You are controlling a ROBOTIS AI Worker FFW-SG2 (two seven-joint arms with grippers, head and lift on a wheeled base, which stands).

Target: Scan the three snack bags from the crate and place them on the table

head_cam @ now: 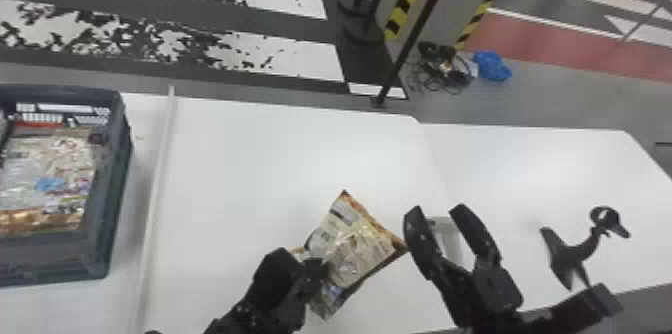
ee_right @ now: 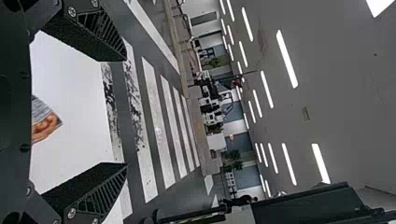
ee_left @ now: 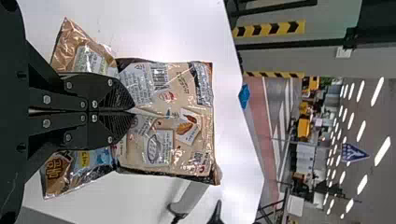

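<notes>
My left gripper (head_cam: 320, 264) is shut on a snack bag (head_cam: 357, 245), held low over the middle of the white table. In the left wrist view the left gripper (ee_left: 132, 112) pinches the bag (ee_left: 161, 161), whose printed face with a barcode spreads beyond the fingertips. Just right of the bag, my right gripper (head_cam: 434, 209) stands open; the right wrist view has the right gripper (ee_right: 126, 112) with nothing between its fingers and a corner of the bag (ee_right: 46, 127) off to one side. The crate (head_cam: 100, 253) at the far left holds more snack bags (head_cam: 47, 183).
A pale grey object (head_cam: 448, 232) lies on the table behind the right gripper's fingers. A black stand (head_cam: 572, 255) is on the right part of the table (head_cam: 500, 158). A raised strip (head_cam: 157, 178) runs along the table beside the crate.
</notes>
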